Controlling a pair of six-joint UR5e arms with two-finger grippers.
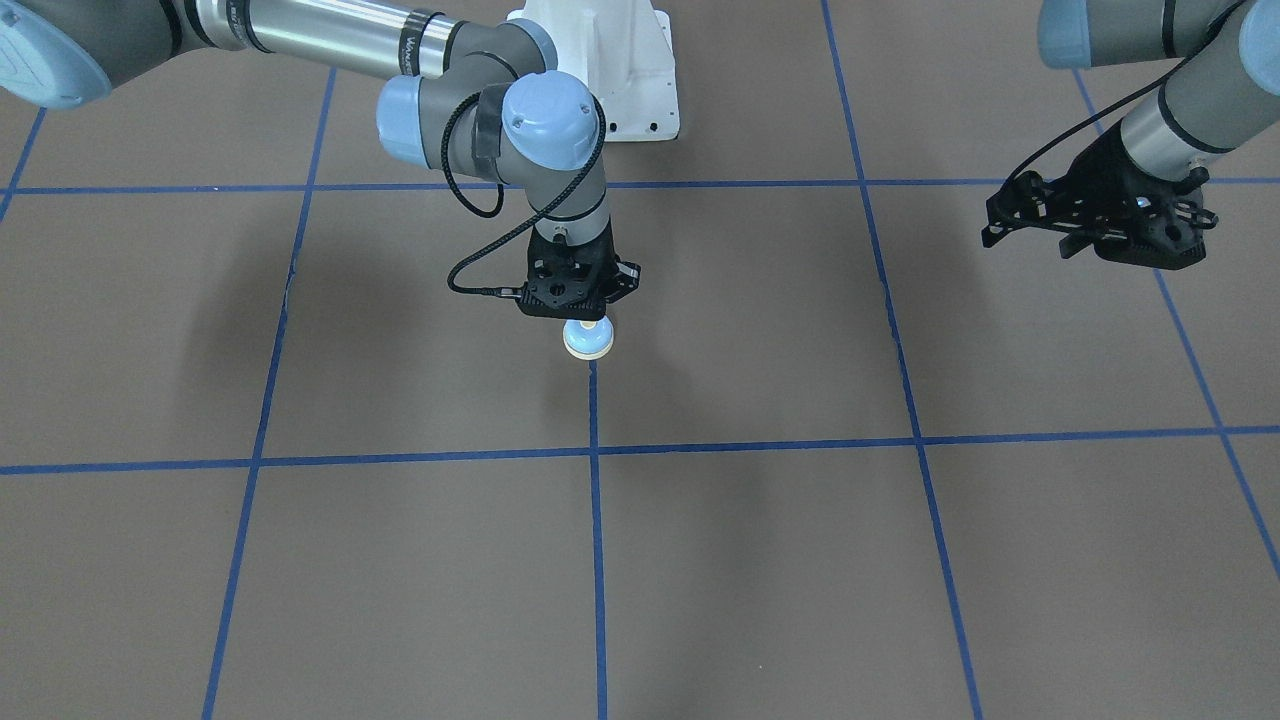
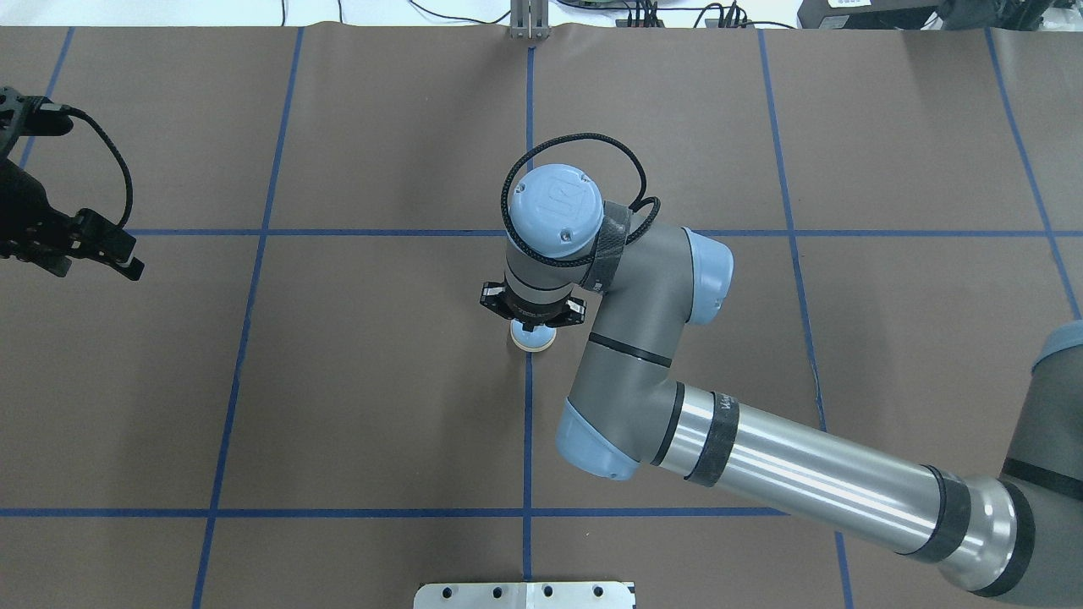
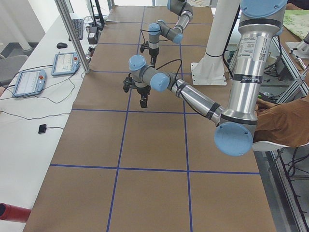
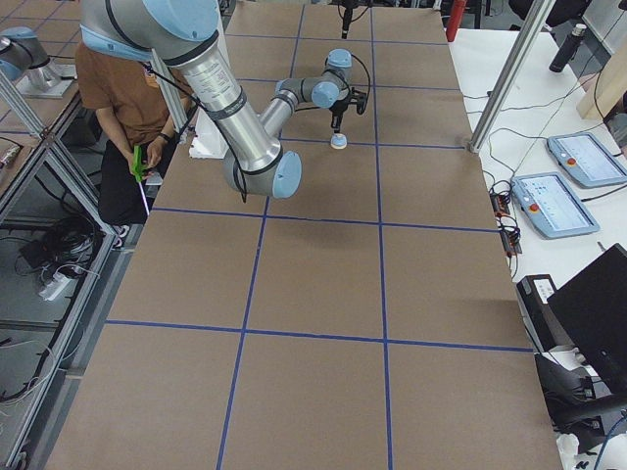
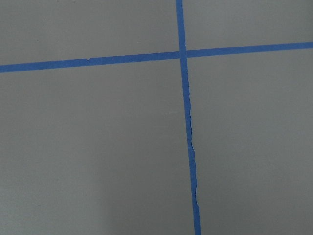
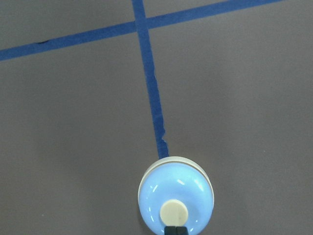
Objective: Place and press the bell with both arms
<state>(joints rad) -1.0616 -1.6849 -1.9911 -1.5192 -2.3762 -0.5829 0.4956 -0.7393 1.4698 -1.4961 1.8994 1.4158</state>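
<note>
Bell stands upright on the brown table, on the central blue tape line and about mid-table, in front of the white pedestal. Right arm reaches in low across the table, elbow bent, last wrist link vertical, tool pointing straight down. Right gripper sits directly above the bell. In the wrist view its fingertips are pressed together into one narrow black tip at the near edge of the cream button; contact with the button cannot be confirmed. Left arm is held well off to its own side, raised clear of the table, wrist upright. Left gripper is well apart from the bell, fingers appearing spread, nothing between them. Left wrist view shows only table and crossing tape.
</note>
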